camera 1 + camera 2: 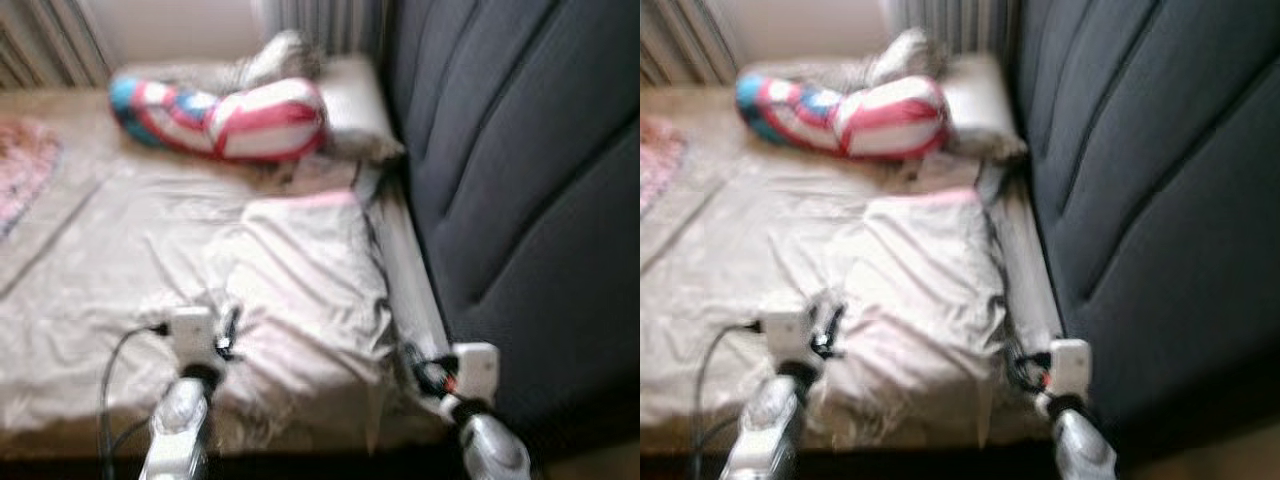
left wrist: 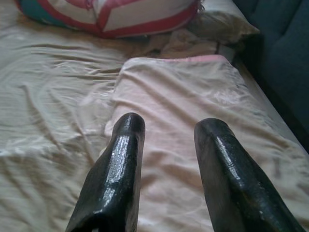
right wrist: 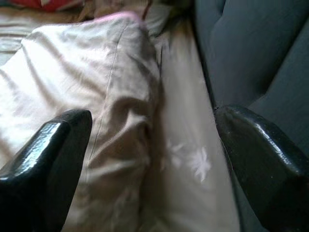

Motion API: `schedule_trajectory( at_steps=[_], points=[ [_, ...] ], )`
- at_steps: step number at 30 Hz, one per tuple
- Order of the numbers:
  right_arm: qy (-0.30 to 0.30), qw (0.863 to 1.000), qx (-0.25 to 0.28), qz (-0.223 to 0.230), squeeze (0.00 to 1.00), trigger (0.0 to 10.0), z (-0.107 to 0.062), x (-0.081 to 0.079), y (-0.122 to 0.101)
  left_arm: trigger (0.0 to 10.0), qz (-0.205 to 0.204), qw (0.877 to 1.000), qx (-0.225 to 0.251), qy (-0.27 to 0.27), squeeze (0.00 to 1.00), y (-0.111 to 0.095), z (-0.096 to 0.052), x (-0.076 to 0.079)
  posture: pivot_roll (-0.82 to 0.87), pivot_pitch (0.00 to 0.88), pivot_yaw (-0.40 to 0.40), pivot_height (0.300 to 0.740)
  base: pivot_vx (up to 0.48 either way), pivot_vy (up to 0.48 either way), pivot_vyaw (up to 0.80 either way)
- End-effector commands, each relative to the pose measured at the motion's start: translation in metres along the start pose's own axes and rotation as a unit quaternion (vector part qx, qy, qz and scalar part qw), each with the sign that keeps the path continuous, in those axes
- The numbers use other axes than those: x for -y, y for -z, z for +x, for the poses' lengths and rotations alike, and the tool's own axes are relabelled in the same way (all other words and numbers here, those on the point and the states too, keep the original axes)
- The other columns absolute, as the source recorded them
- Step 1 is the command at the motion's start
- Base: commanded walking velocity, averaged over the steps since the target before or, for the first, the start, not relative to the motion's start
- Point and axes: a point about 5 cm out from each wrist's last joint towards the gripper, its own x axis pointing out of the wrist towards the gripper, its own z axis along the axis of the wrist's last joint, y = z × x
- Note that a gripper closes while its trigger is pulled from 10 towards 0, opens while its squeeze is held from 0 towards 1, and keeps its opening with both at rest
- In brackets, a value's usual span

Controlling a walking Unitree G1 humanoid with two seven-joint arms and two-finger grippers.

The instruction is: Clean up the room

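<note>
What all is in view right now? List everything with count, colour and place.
Bed: one, beige sheet, wrinkled, spans the view.
Blanket: one, pale cream with a pink edge, folded, on the bed's right side.
Cushion: one, red, white and blue stripes, far end of the bed.
Pillow: one, off-white, behind the cushion, by the headboard.
Headboard: one, dark grey, padded, right of the bed.
Cloth: one, pink patterned, far left edge.
Left gripper: open, over the blanket.
Right gripper: open, over the blanket's right edge.

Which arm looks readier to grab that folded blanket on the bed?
Probably the left: its open gripper hangs right above the blanket, while the right gripper straddles the blanket's edge beside the headboard.
</note>
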Motion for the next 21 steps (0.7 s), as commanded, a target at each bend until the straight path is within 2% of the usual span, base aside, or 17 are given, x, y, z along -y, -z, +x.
schedule_trajectory(
  at_steps=[1, 7, 9, 21],
  points=[
    [-0.014, 1.000, -0.003, 0.003, 0.00, 10.0, 0.0005, -0.0098, 0.0029, 10.0, 0.006, 1.000, -0.011, -0.017, 0.00, 0.0044, -0.0055, -0.0126, -0.07, 0.089, -0.071, 0.740, 0.394, 0.000, 0.00],
    [-0.017, 1.000, -0.004, -0.001, 0.00, 10.0, 0.0003, -0.0101, 0.0036, 10.0, 0.005, 1.000, -0.011, -0.016, 0.00, 0.0045, -0.0054, -0.0125, -0.07, 0.089, -0.070, 0.740, 0.314, 0.000, 0.30],
    [-0.017, 1.000, -0.004, 0.000, 0.00, 10.0, 0.0003, -0.0101, 0.0037, 10.0, 0.005, 1.000, -0.012, -0.014, 0.00, 0.0046, -0.0051, -0.0120, -0.07, 0.089, -0.070, 0.740, 0.000, 0.000, 0.45],
    [-0.006, 1.000, -0.010, 0.011, 0.00, 10.0, 0.0005, -0.0075, 0.0059, 10.0, 0.006, 1.000, -0.024, -0.002, 0.00, 0.0077, -0.0048, -0.0089, -0.07, 0.088, -0.071, 0.740, 0.000, 0.000, 0.00]
  ],
)
